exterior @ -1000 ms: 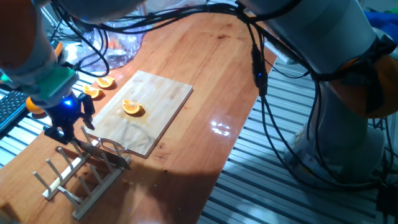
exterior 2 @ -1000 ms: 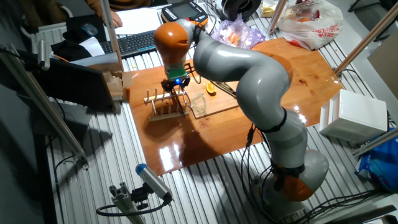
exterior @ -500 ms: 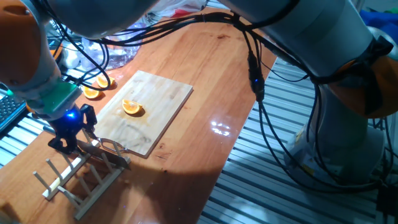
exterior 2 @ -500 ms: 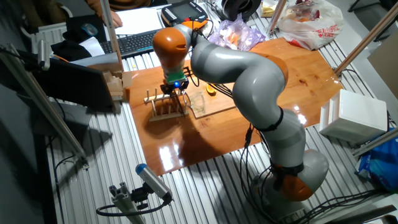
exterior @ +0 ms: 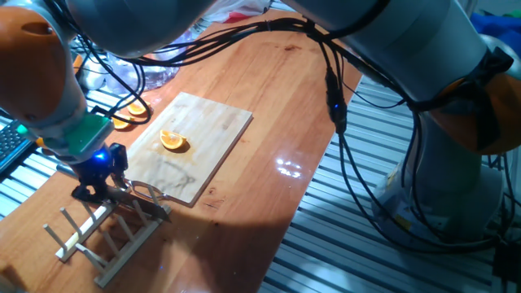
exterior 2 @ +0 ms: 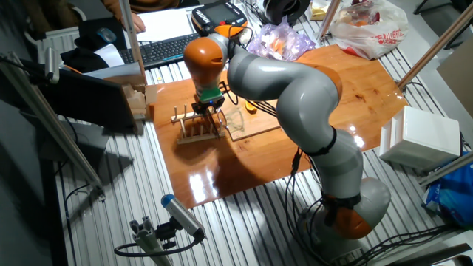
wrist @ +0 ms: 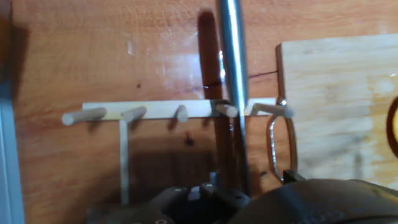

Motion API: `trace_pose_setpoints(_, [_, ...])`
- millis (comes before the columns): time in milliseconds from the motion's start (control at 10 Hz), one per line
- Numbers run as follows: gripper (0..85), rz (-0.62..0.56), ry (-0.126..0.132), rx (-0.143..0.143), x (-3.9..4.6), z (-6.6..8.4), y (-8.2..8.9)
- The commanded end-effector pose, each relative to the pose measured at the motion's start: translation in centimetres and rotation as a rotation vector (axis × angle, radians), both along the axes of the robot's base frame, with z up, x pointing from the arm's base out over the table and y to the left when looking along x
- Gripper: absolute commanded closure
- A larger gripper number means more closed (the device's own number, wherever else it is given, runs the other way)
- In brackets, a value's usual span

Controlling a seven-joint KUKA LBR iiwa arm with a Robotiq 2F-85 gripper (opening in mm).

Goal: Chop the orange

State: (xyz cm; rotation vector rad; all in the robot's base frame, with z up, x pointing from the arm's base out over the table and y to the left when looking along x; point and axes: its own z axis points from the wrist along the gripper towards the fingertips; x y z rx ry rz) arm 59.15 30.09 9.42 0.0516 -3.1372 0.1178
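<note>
The orange [exterior: 172,141], a half-moon wedge, lies on the wooden cutting board [exterior: 207,130], and a sliver of it shows at the right edge of the hand view [wrist: 395,130]. A knife [exterior: 140,203] rests across the wooden peg rack [exterior: 96,233]. In the hand view its shiny handle [wrist: 232,68] runs straight up, away from my fingers. My gripper [exterior: 98,188] is low over the rack, its fingers either side of the knife's near end and looking open. In the other fixed view the gripper [exterior 2: 208,111] is over the rack [exterior 2: 196,127].
Two similar orange wedges [exterior: 126,114] lie on the table behind the board, near a plastic bag [exterior: 155,69]. A metal loop [wrist: 281,143] sits at the board's corner next to the rack. A keyboard [exterior 2: 159,50] lies beyond the table edge.
My gripper has moved down to low over the knife. The orange and the board have not moved.
</note>
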Motion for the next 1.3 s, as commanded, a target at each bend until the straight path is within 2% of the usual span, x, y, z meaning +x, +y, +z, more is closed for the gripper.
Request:
trace_pose_setpoints(0, [68.0,0.003,-0.002,-0.002,-0.05,-0.1,-0.1])
trace_pose_setpoints(200, [68.0,0.012,-0.006,-0.003,-0.12,-0.5,-0.5])
trace_pose_setpoints(300, [85.0,0.011,-0.009,0.003,-0.15,-0.4,-0.5])
trace_pose_setpoints(400, [85.0,0.015,-0.015,0.011,-0.18,-0.4,-0.6])
trace_pose_setpoints(600, [85.0,0.024,-0.032,0.007,-0.15,-0.1,-0.6])
trace_pose_setpoints(700, [85.0,0.017,-0.029,0.046,-0.01,0.5,-0.7])
trace_pose_setpoints(900, [85.0,0.020,0.006,0.100,0.61,2.8,-1.5])
trace_pose_setpoints(1000, [85.0,0.012,0.030,0.133,0.81,4.9,-2.1])
trace_pose_setpoints(1200, [85.0,-0.035,0.049,0.166,0.28,7.9,-2.1])
